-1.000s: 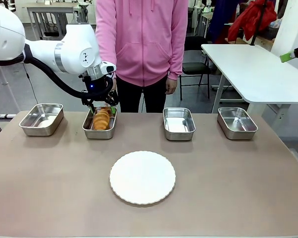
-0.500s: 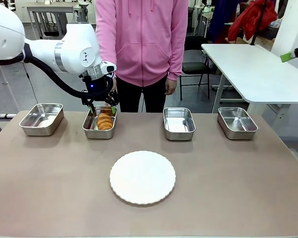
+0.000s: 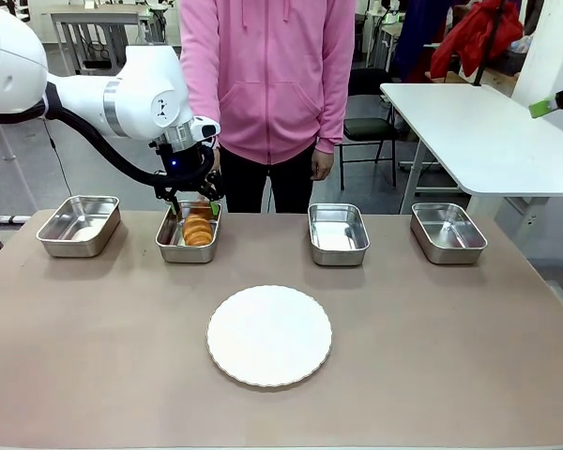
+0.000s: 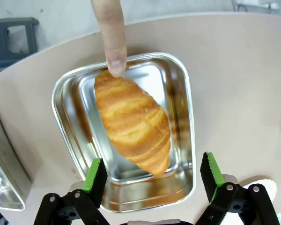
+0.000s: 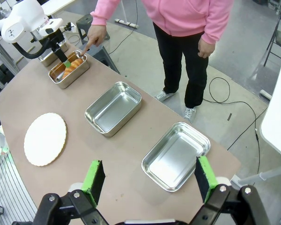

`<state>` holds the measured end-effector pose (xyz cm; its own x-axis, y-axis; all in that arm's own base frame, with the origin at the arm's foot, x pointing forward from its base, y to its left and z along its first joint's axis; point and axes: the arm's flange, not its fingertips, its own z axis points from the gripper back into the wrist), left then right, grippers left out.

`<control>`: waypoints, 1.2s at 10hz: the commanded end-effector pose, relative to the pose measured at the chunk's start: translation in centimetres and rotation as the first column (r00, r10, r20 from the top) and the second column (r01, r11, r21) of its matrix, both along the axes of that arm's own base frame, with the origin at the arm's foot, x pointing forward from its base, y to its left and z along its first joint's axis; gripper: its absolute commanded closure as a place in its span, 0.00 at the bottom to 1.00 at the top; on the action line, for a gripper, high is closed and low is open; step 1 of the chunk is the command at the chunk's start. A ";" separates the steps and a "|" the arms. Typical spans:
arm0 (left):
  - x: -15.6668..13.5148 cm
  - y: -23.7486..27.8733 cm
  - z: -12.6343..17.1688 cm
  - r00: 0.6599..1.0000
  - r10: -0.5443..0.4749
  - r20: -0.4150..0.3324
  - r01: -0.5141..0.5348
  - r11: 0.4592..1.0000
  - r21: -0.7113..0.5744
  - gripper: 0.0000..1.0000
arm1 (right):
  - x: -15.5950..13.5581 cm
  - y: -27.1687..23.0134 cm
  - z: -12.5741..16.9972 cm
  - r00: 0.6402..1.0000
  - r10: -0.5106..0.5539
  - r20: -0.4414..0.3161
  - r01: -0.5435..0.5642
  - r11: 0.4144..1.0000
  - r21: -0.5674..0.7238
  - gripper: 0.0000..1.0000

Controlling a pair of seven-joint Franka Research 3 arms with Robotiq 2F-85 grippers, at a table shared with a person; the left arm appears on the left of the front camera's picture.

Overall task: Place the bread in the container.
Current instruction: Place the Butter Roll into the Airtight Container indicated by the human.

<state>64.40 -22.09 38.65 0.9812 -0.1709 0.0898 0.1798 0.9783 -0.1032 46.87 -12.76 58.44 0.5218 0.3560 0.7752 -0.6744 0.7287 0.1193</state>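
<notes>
The golden-brown croissant [image 4: 132, 121] lies diagonally inside the second steel tray from the left [image 3: 169, 251], seen also as the tray [image 4: 185, 117] in the left wrist view. My left gripper [image 3: 192, 208] hovers just above it, open, green pads [image 4: 95, 175] on either side of the croissant and apart from it. A person's finger [image 4: 113, 42] touches the croissant's far tip. In the right wrist view the croissant [image 5: 70, 67] sits in the tray [image 5: 74, 77] far off. My right gripper [image 5: 149, 179] is open, high above the table's right end.
A round white plate [image 3: 269, 335] sits mid-table. Three other steel trays stand in the same row: far left [image 3: 79, 225], centre right [image 3: 338, 233] and far right [image 3: 448, 232]. The person in pink [image 3: 267, 84] stands at the far edge behind the trays.
The croissant has shifted slightly in the tray. The left gripper has stayed open; the arm has barely moved.
</notes>
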 end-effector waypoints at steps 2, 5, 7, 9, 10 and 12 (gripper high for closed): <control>-6.2 2.3 4.9 0.990 0.056 0.131 -0.050 0.998 -0.049 0.00 | -0.1 0.1 0.0 1.000 0.003 0.009 -0.003 1.000 0.010 0.00; -14.0 5.0 8.6 0.982 0.058 0.180 -0.039 0.994 -0.107 0.00 | -0.1 0.1 0.0 1.000 0.003 0.009 -0.003 1.000 0.010 0.00; -18.3 5.7 8.9 0.981 0.051 0.186 -0.026 0.990 -0.136 0.00 | -0.1 0.1 0.0 1.000 0.003 0.009 -0.003 1.000 0.010 0.00; -23.6 5.8 8.5 0.970 0.109 0.217 -0.081 0.988 -0.135 0.00 | -0.1 0.1 0.0 1.000 0.003 0.009 -0.003 1.000 0.010 0.00; -25.5 5.8 8.2 0.969 0.123 0.216 -0.091 0.985 -0.149 0.00 | -0.1 0.1 0.0 1.000 0.003 0.009 -0.003 1.000 0.010 0.00; -26.9 5.8 7.5 0.975 0.109 0.193 -0.080 0.985 -0.151 0.00 | -0.1 0.1 0.0 1.000 0.003 0.009 -0.003 1.000 0.010 0.00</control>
